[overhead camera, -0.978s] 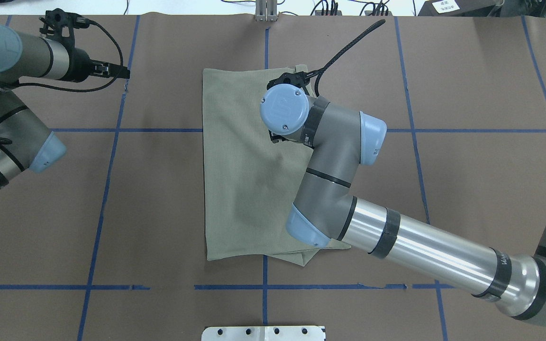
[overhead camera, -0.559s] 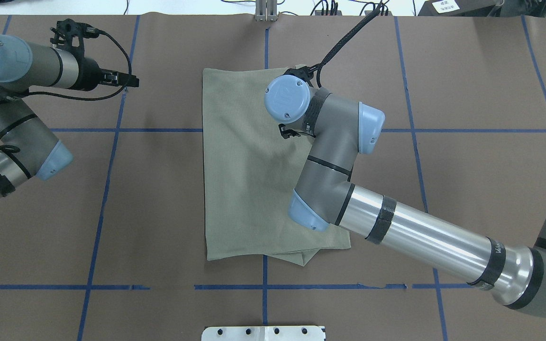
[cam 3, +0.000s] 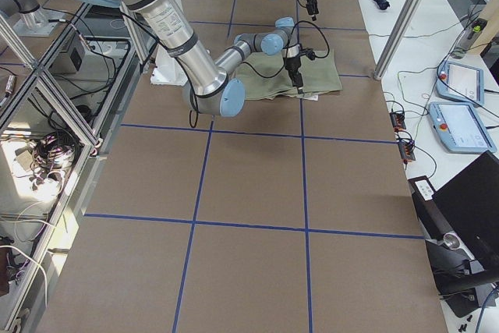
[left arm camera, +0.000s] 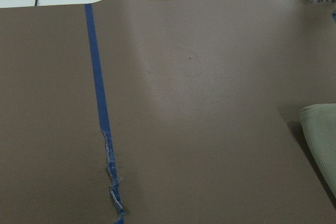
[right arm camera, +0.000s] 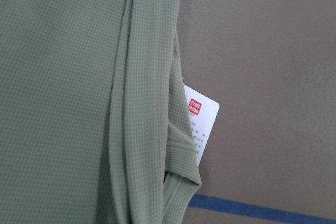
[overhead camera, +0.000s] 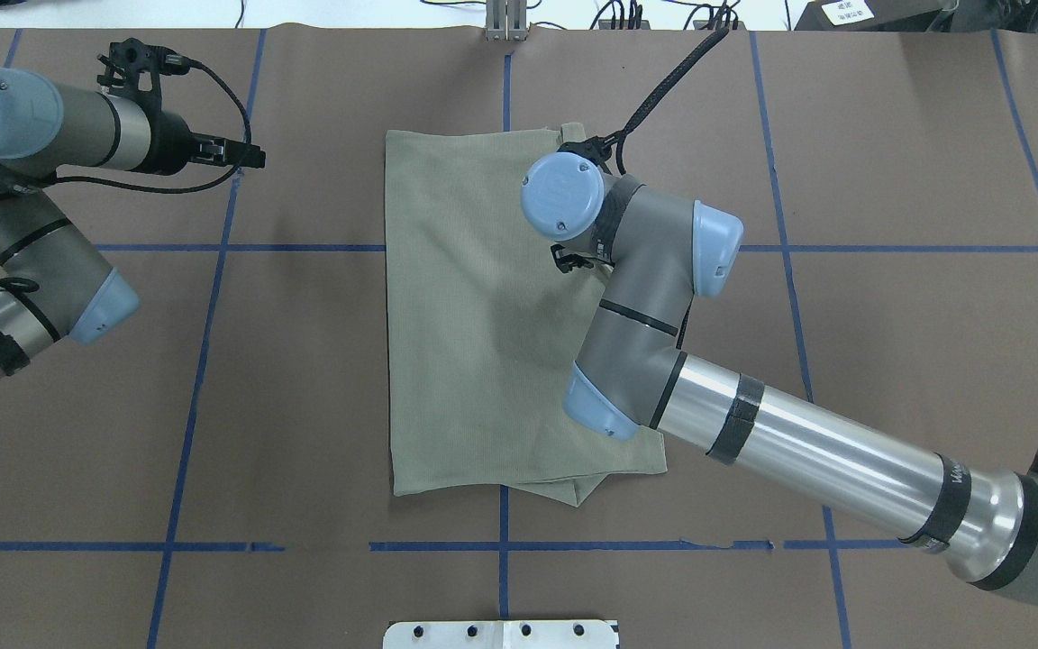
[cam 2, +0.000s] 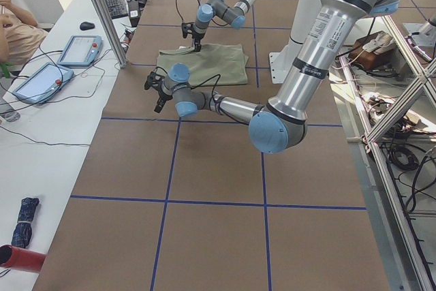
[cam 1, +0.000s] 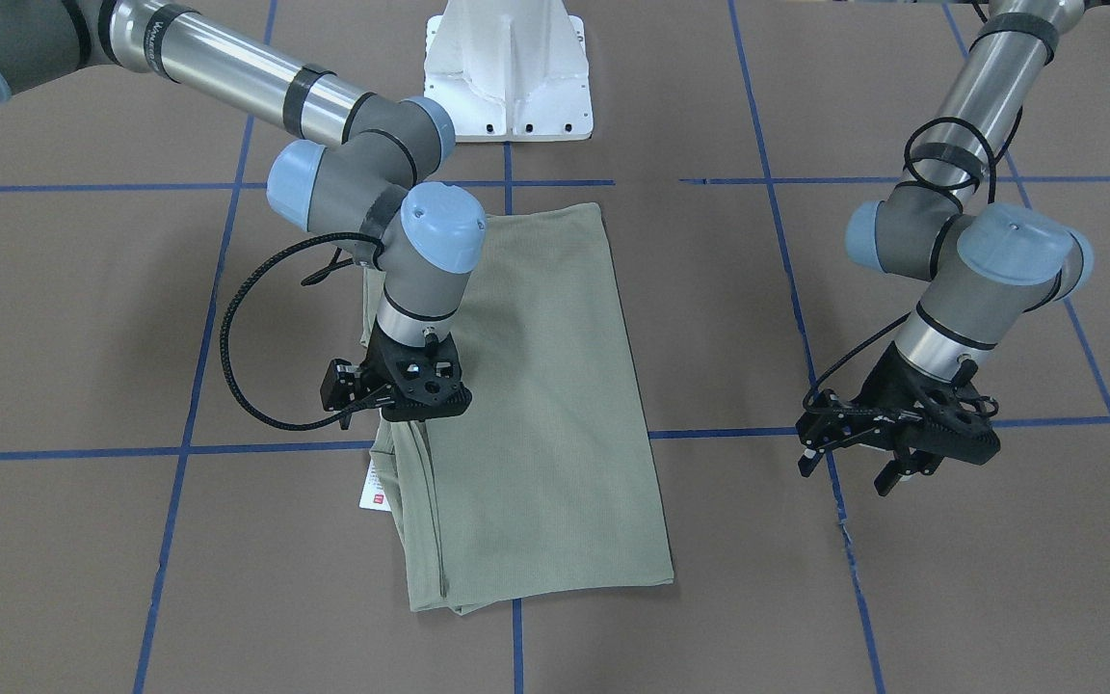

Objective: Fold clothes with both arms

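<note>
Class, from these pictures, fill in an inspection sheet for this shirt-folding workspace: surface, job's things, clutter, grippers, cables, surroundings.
Surface: brown table cover; blue tape grid, torn in one spot.
Job's things: green shirt folded into a long rectangle, lying flat; white hang tag pokes out at its edge.
Clutter: nothing seen.
Grippers: right gripper at the shirt's tag-side edge, jaws open; left gripper over bare cover, empty.
Cables: black cable loops from the right wrist; second cable wraps the left arm.
Surroundings: side bench with tablets; a person's arm.

Half the hang tag lies hidden under the shirt.
</note>
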`<action>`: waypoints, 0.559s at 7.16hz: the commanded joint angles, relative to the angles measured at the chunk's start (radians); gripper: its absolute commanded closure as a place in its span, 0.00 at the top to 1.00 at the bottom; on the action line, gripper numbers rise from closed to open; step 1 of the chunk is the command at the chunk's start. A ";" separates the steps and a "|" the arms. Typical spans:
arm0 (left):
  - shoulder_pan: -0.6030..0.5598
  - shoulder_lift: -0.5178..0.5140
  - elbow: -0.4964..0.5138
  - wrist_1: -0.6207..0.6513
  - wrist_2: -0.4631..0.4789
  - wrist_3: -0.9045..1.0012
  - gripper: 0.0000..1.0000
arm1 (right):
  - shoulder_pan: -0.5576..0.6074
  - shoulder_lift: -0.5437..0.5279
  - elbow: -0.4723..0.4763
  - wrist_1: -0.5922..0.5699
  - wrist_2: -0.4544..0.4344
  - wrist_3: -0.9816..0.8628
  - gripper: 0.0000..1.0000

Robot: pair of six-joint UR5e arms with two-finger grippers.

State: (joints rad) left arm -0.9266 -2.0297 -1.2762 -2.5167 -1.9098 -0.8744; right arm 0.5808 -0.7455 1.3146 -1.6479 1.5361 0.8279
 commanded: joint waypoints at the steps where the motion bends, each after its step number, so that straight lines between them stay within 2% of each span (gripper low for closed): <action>1: 0.000 0.005 -0.002 -0.001 0.000 0.000 1.00 | 0.019 -0.018 -0.003 -0.003 -0.001 -0.035 1.00; 4: 0.000 0.006 -0.005 -0.001 0.002 -0.002 1.00 | 0.080 -0.083 -0.002 0.010 -0.001 -0.120 1.00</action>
State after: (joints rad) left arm -0.9265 -2.0245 -1.2784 -2.5172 -1.9088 -0.8748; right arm 0.6365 -0.8002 1.3124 -1.6441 1.5355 0.7399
